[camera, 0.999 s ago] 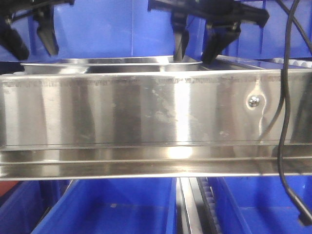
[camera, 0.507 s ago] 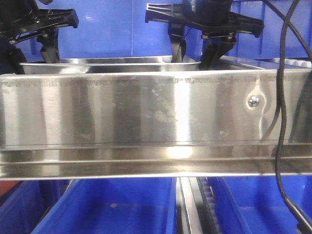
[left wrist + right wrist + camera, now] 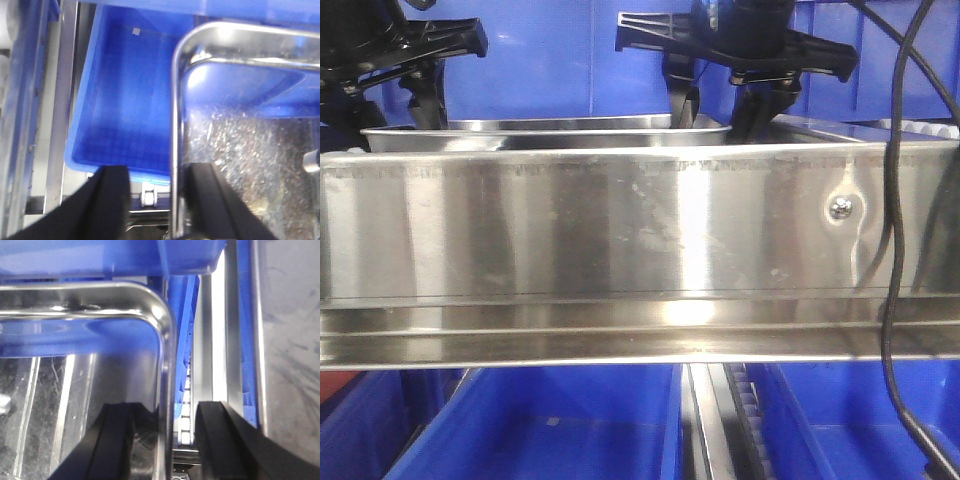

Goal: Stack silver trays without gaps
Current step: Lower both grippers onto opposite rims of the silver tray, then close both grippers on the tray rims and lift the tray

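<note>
Where the silver tray sits: behind the long steel rail in my front view, with only its rim showing as a thin bright band in the upper half of the frame
Tray count: I cannot tell whether one tray lies there or several nested together
Left gripper: at the bottom of its wrist view, astride the tray's side rim, which runs up the middle of the frame to a rounded corner near the top
Left fingers: spread; the outer finger hangs over a blue bin with a clear gap to the rim, and the inner finger stands over the scratched tray bottom, just beside the rim
Right gripper: at the bottom of its wrist view, astride the opposite side rim, below that rim's rounded corner
Right fingers: spread; one stands inside the tray and the other outside it, with the rim between them; I cannot tell whether either one touches it
Front view of the arms: I see both black grippers along the top, one at upper left and one right of centre, with their tips dipping behind the rail at the two ends of the tray
Foreground: the rail spans the whole frame with a screw towards its right, a black cable hangs down the right side, and blue bins fill the bottom edge
</note>
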Robot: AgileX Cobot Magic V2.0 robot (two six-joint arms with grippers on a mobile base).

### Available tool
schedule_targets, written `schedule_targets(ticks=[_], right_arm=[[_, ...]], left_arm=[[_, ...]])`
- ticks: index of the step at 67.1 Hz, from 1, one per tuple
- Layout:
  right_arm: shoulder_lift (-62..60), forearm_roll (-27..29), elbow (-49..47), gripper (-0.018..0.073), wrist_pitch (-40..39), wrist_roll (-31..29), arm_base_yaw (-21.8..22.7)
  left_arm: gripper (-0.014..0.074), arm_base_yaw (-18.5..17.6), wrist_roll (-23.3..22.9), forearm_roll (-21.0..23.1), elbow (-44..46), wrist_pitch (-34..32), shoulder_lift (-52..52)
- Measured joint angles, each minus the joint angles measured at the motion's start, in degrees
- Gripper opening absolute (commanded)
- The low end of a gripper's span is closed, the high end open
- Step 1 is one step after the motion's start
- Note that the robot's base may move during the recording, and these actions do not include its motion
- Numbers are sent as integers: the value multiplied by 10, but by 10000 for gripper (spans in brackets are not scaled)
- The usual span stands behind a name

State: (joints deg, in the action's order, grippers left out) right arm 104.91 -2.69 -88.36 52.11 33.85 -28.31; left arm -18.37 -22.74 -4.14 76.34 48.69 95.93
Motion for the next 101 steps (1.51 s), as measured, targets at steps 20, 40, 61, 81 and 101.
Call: schedule_targets(ticks=[20, 40, 61, 81, 101], right_arm=[[0, 0, 0, 99, 0, 0, 0], [0, 0, 0, 8, -1, 0, 0], [0, 0, 0, -3, -4, 0, 0], [-35, -1, 1, -3, 0, 0, 0], [-160, -40, 10, -3, 8, 3, 0]], left_arm=[[160, 0, 0, 0, 0, -5, 3], [122, 0, 0, 6, 0, -13, 6], [-15, 0, 0, 15, 2, -13, 6], [-15, -7, 1, 32, -1, 15, -37], [-15, -103, -121, -73, -1, 17, -160]])
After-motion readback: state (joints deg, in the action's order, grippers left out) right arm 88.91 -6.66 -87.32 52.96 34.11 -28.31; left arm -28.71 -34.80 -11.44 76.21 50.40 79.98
